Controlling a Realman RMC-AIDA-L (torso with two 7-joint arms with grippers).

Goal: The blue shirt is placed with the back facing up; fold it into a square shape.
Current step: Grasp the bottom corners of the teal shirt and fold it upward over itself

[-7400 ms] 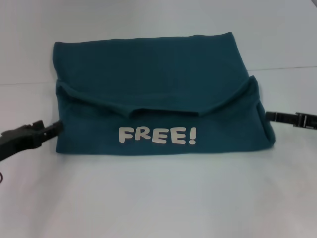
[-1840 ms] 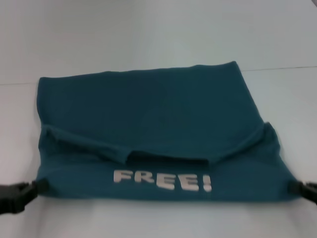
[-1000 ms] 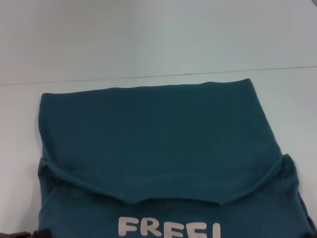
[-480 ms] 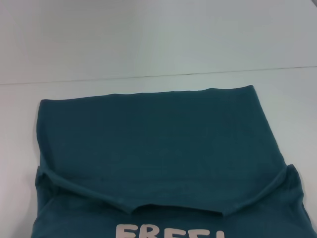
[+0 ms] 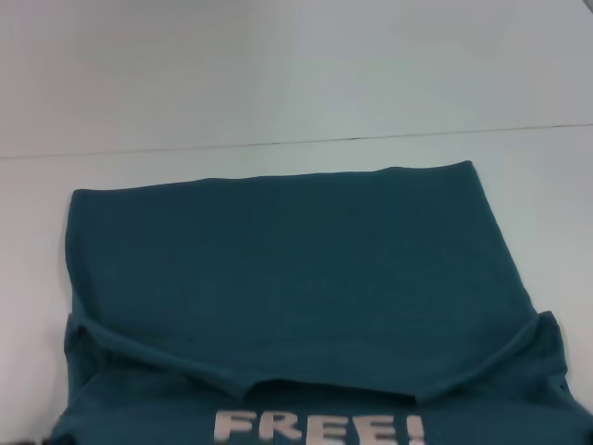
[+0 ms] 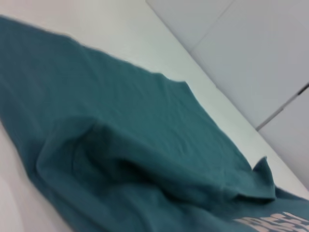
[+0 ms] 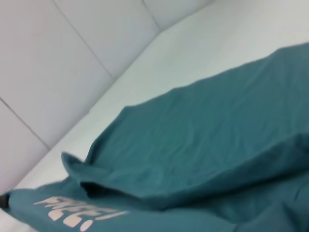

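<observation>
Head view shows the blue shirt (image 5: 287, 278) lying on the white counter (image 5: 278, 74). It fills most of the near part of the picture and runs off the bottom edge. Its far edge is a nearly straight line, close to where the counter meets the wall. The far part of the shirt is plain and flat. Nearer the robot, a fold crosses the shirt from side to side, dipping in the middle. Below that fold are the white letters "FREE!" (image 5: 320, 428), cut off by the bottom of the picture.

Neither arm can be seen in the head view. A tiny dark bit sits at the bottom left corner, by the shirt's near left corner, but it is too small to tell what it is.

Left wrist view looks across the shirt (image 6: 120, 145) from low down beside it, with the fold as a raised ridge. Right wrist view shows the shirt (image 7: 203, 145) and its letters (image 7: 72, 210) from the other side.

The left end effector is clenched. The right one does not show in any view, so I cannot tell if it is clenched or released.
</observation>
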